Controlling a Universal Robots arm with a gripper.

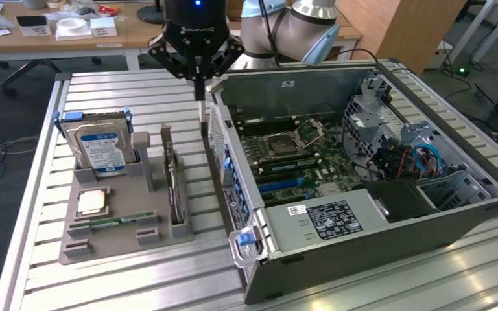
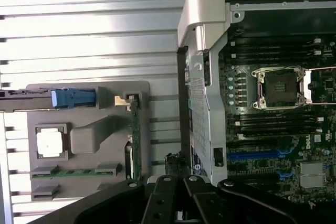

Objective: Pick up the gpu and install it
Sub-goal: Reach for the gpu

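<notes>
Overhead, the tool hangs empty near the racked gpu.
Exterior view: the tool (image 1: pixel 201 97), marked ROBOTIQ, has its fingers pressed together on nothing; the gpu (image 1: pixel 173 175) stands edgewise in the gray holder (image 1: pixel 128 227). Wrist view: the computer case (image 2: pixel 202 103) wall sits near the card, so an off-line descent could strike it.

The arm (image 1: pixel 310 29) leaned in from beyond the far edge of the desk (image 1: pixel 119 97), wrist turned straight down. The black gripper (image 1: pixel 200 91) hung upright near that far edge, jaws pressed together into one narrow point, linkages folded inward.
</notes>
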